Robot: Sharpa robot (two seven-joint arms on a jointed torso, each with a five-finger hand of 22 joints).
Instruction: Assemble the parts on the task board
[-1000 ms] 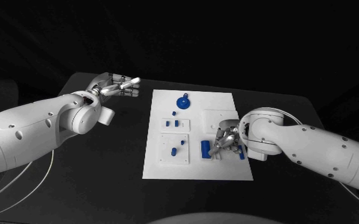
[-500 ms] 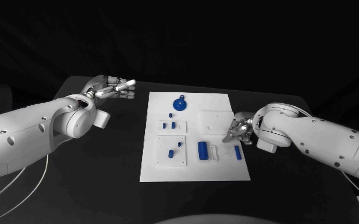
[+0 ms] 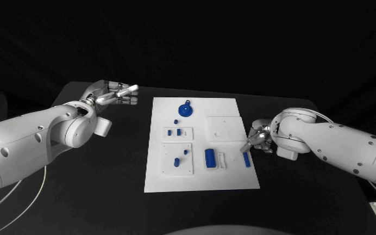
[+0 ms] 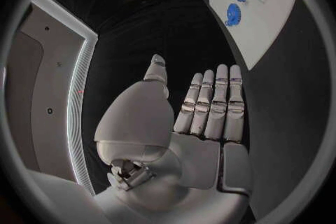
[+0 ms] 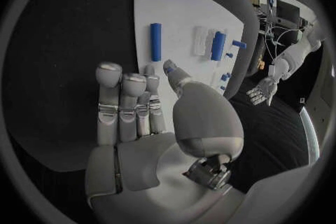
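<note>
Left hand: I see my left hand (image 3: 117,92) over the table's (image 3: 102,191) far left part, just off the task board's far left corner. Its fingers (image 4: 210,106) lie straight and side by side, the thumb apart from them, and nothing is in it.
Right hand: my right hand (image 3: 258,137) sits at the task board's right edge, about midway along it. The fingers (image 5: 126,106) are bent inward with the thumb alongside, holding nothing.
Task board: the white task board (image 3: 235,180) lies in the middle of the table, its long sides running away from me.
Round part: a blue round part (image 3: 185,110) rests near the board's far edge, left of centre.
Small parts: two small blue pieces (image 3: 175,133) stand side by side in a raised white block near the left edge, halfway along.
Near-left block: a larger white block (image 3: 179,159) toward the near left corner carries a short blue piece (image 3: 177,162).
Thick bar: a thick blue bar (image 3: 210,158) lies flat near the board's middle, toward the near edge.
Slim bar: a slimmer blue bar (image 3: 246,160) lies close to the right edge, just beside my right hand's fingertips; I cannot tell whether they touch it.
</note>
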